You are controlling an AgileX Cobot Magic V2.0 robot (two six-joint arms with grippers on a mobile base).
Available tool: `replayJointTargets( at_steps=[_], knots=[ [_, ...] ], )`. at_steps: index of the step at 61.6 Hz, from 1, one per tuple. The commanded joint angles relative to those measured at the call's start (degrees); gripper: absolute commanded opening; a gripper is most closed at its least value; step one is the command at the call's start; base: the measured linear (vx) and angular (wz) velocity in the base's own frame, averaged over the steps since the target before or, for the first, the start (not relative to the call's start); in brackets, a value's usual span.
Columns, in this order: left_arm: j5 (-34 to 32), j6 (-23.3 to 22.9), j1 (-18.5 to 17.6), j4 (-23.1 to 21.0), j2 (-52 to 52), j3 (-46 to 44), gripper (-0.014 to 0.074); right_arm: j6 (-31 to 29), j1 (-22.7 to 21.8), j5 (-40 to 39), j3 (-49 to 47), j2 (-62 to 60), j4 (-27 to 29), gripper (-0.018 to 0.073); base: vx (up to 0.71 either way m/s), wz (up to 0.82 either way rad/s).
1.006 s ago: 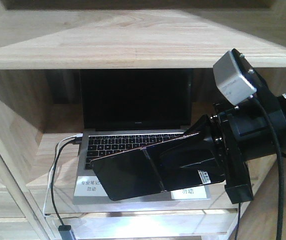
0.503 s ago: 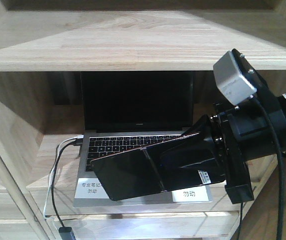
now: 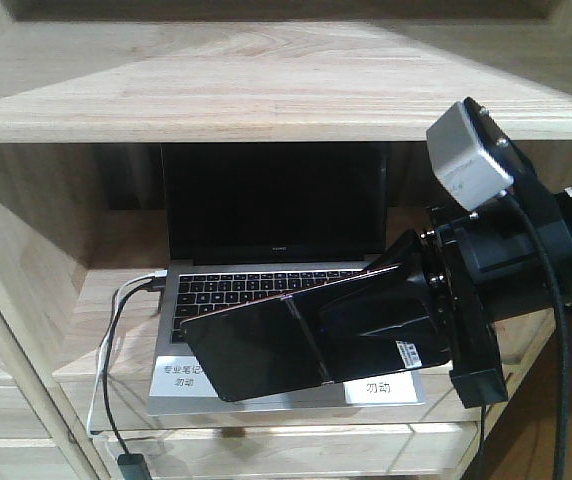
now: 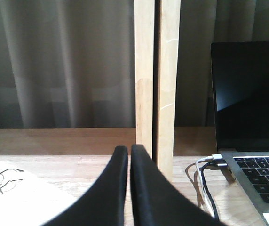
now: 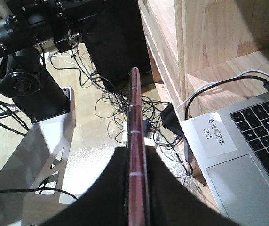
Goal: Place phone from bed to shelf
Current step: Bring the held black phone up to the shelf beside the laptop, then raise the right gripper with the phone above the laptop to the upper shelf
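Phone [image 3: 256, 350] — flat, glossy black, stiff; likely light, slippery, with fragile glass. Its right end is pinched across the flat faces by the jaws of the right gripper [image 3: 358, 322], on the near side of the laptop [image 3: 271, 220] in the shelf [image 3: 266, 100]. Left gripper [image 4: 129, 153] — jaws pressed together, empty.

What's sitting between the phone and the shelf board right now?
The open laptop, resting on the shelf board; the front view shows the phone over its keyboard and palm rest.
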Motion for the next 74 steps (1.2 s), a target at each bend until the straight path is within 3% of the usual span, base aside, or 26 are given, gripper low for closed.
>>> replayJointTargets(
  at_steps=[1,43,74],
  knots=[
    [-4.1,-0.5,-0.4,-0.6,-0.4,-1.4,0.0001,0.1,0.1,3.8,-1.6,-1.6,5.1,-0.0002,0.00,0.00],
    [-4.1,-0.5,-0.4,-0.6,-0.4,-1.4,0.0001,0.4,0.1,3.8,-2.6,-2.1,7.2,-0.0002,0.00,0.00],
    [-4.1,-0.5,-0.4,-0.6,-0.4,-1.4,0.0001,9.1,0.1,-0.7,-20.7,-2.2,8.8,-0.0002,0.00,0.00]
  ],
)
